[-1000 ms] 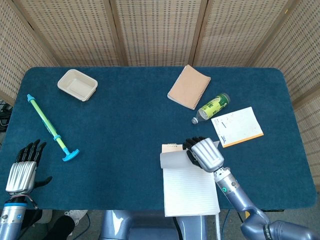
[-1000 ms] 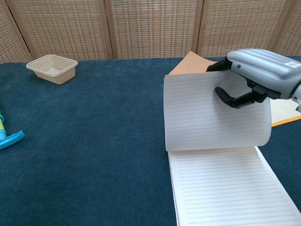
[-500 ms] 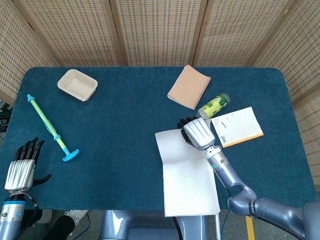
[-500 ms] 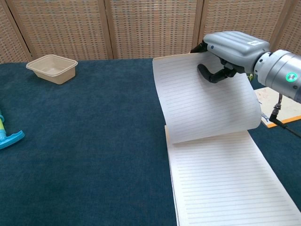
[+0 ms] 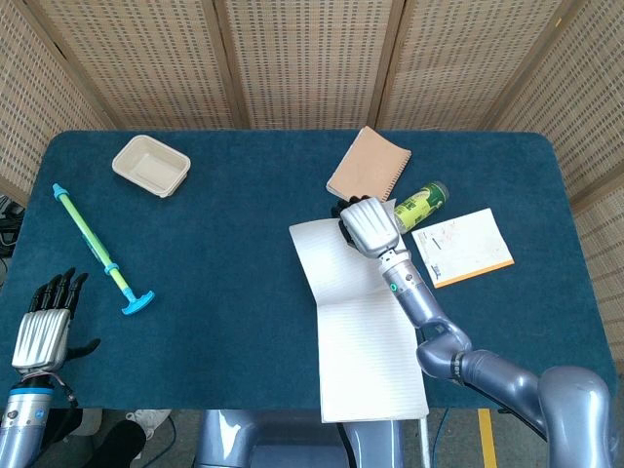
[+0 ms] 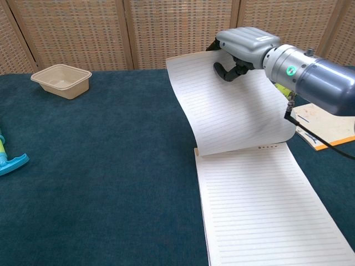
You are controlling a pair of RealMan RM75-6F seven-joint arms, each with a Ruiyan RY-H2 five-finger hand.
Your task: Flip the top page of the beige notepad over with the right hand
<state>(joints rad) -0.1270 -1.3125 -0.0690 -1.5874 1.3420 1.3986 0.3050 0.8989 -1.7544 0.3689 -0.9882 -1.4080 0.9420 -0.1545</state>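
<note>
Woven-cane screen panels are backing a table covered in dark blue felt, on which the beige lined notepad is lying at the near edge, long axis running away from the robot. Its top page is being held up and carried past the binding edge by the right hand, whose fingers are being seen curled over the page's far free edge, pinching it from above. The page is being bowed, its bound edge anchored at the pad's far end, its free edge lying beyond and slightly left of the pad, directly under the hand. Judgement: the flip is nearly finished; the coming move is depending on the free edge being lowered further away from the robot until the sheet is resting flat on the felt. A brown spiral-bound notebook and a green-labelled plastic bottle are sitting just beyond the hand, so contact is being risked. The left hand is being kept well apart at the near left corner, fingers extended and holding nothing; the right is plainly the nearer.
</note>
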